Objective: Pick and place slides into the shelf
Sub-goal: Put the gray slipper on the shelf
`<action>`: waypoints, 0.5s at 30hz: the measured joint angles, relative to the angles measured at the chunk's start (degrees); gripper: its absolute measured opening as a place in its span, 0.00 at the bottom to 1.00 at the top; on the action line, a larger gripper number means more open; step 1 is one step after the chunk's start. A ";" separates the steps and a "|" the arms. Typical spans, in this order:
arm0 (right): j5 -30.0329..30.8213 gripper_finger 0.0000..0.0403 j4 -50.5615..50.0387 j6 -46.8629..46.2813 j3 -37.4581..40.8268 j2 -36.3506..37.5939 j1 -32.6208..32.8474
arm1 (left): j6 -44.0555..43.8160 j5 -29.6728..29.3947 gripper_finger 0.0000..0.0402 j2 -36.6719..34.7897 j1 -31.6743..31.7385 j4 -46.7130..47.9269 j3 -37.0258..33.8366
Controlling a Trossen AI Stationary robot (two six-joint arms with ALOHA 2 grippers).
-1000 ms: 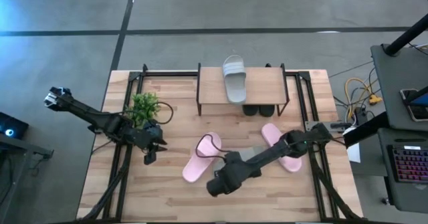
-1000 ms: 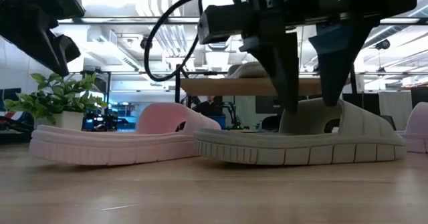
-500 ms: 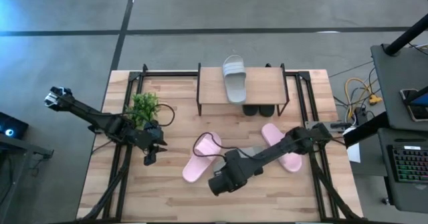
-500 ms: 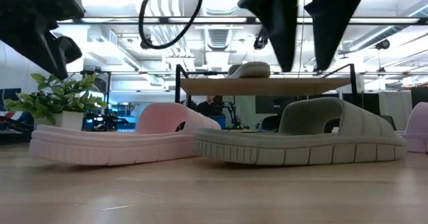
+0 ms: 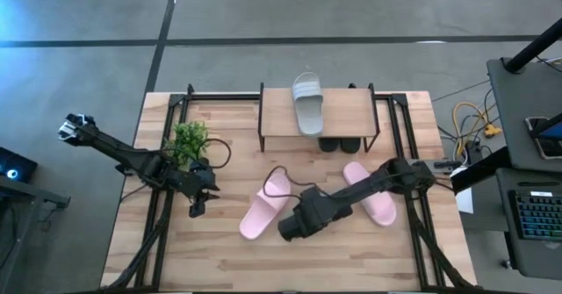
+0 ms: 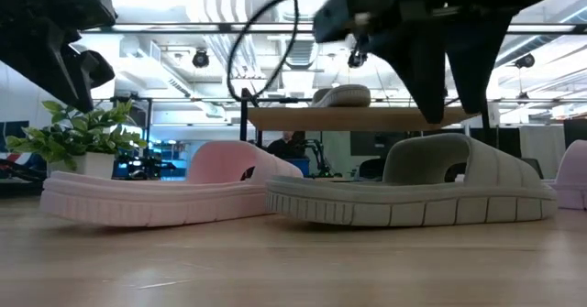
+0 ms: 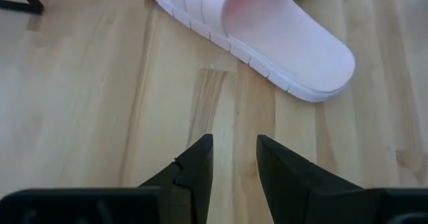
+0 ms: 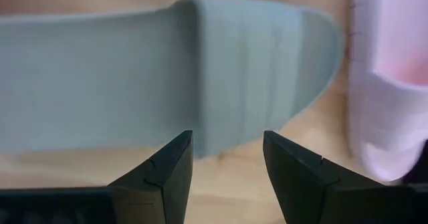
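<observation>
A light grey slide (image 6: 422, 192) lies sole-down on the table, and it fills the right wrist view (image 8: 167, 93). My right gripper (image 8: 224, 164) hovers open above its strap (image 6: 451, 96), touching nothing. One pale pink slide (image 5: 266, 206) lies to the left of that gripper (image 5: 291, 230), the other pink slide (image 5: 369, 193) to the right of the arm. The second grey slide (image 5: 307, 101) sits on the shelf's plank top (image 5: 347, 110), and the black slides (image 5: 338, 143) are under it. My left gripper (image 5: 198, 204) waits open near the table's left edge, over bare wood (image 7: 234, 157).
A small green plant (image 5: 189, 140) in a white pot stands just beyond my left gripper. A black cable (image 5: 281, 173) loops over the near pink slide. Black frame rails (image 5: 167, 154) run along both sides of the table. There is bare wood along the near edge.
My right gripper has risen from around the grey slide's strap to well above it, then shifted a little toward the table's far right. The grey slide has stayed where it lay.
</observation>
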State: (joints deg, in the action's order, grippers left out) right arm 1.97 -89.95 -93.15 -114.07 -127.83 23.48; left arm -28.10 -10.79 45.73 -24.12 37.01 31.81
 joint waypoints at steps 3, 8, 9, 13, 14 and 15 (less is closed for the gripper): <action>-1.12 0.43 -0.28 0.20 2.24 1.03 -0.33 | 0.05 -0.15 0.25 -0.02 0.00 0.02 0.00; -2.20 0.43 1.88 0.22 3.43 1.03 -0.23 | 0.05 -0.26 0.25 0.01 0.00 -0.01 0.00; -2.16 0.43 2.46 0.22 3.53 1.03 -0.25 | 0.05 -0.33 0.25 0.00 0.00 -0.06 0.00; -1.78 0.43 2.15 0.66 2.46 0.77 -0.52 | 0.05 -0.94 0.25 0.01 0.00 -0.02 0.00; -1.36 0.43 1.93 0.99 1.97 0.76 -0.54 | 0.05 -1.25 0.25 0.01 0.00 -0.04 0.00; -0.49 0.43 1.71 1.37 1.78 0.76 -0.57 | 0.07 -1.55 0.25 0.01 0.00 -0.01 0.00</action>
State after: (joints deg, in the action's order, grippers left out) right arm 1.48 -88.25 -91.78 -112.29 -127.07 22.91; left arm -28.03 -12.34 45.74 -24.12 37.00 31.81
